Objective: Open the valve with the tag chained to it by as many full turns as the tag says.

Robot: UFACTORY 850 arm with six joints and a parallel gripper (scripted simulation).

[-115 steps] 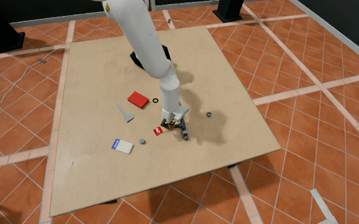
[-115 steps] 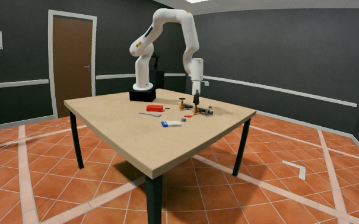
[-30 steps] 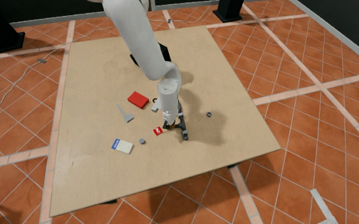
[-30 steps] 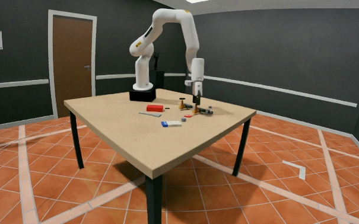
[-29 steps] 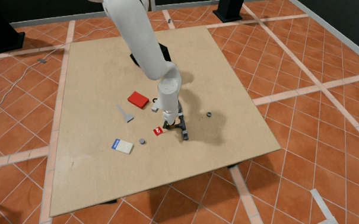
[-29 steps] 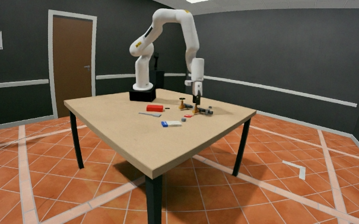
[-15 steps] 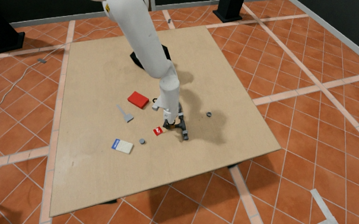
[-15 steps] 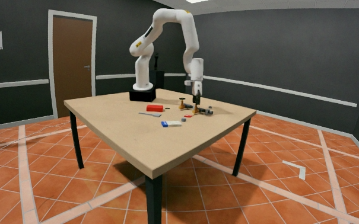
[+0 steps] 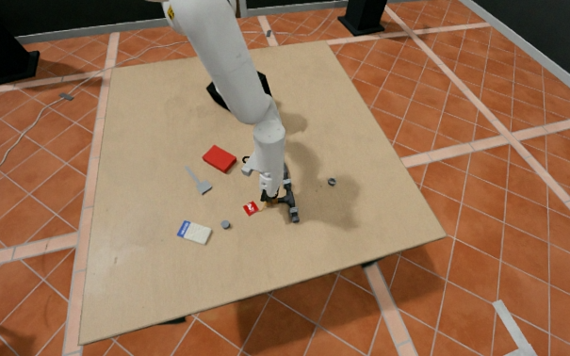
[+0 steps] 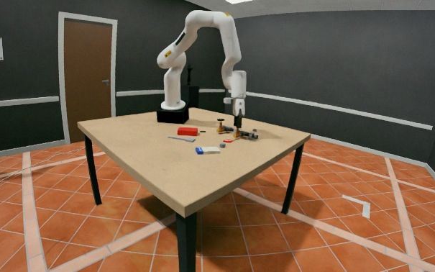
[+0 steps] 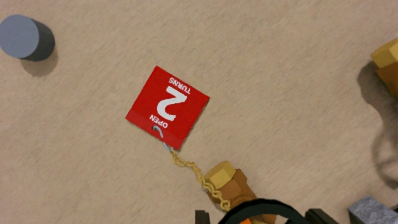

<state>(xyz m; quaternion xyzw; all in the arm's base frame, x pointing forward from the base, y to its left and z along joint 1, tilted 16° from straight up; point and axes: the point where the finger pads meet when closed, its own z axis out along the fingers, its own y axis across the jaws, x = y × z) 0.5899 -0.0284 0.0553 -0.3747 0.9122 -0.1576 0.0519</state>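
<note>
A red tag [image 11: 167,106] [image 9: 251,208] [image 10: 229,140] reading "OPEN 2 TURNS" lies flat on the table [image 9: 156,283]. A gold chain [image 11: 192,172] joins it to a brass valve [image 11: 226,181] [image 10: 236,135] on the grey pipe [image 9: 292,202] [image 10: 250,135]. My gripper [image 9: 269,198] [image 10: 237,126] points straight down over this valve and is shut on its black handwheel [image 11: 260,204], which shows only as a rim at the wrist view's bottom edge. A second brass valve [image 11: 387,60] [image 10: 221,127] stands further along the pipe, and its black handwheel [image 9: 246,157] shows beside my arm.
A red block [image 9: 219,158] [image 10: 187,131], a grey scraper [image 9: 199,181] [image 10: 181,139] and a white and blue card [image 9: 194,232] [image 10: 207,150] lie left of the valves. Small grey cylinders [image 9: 225,224] [image 11: 22,36] [image 9: 332,181] stand on either side.
</note>
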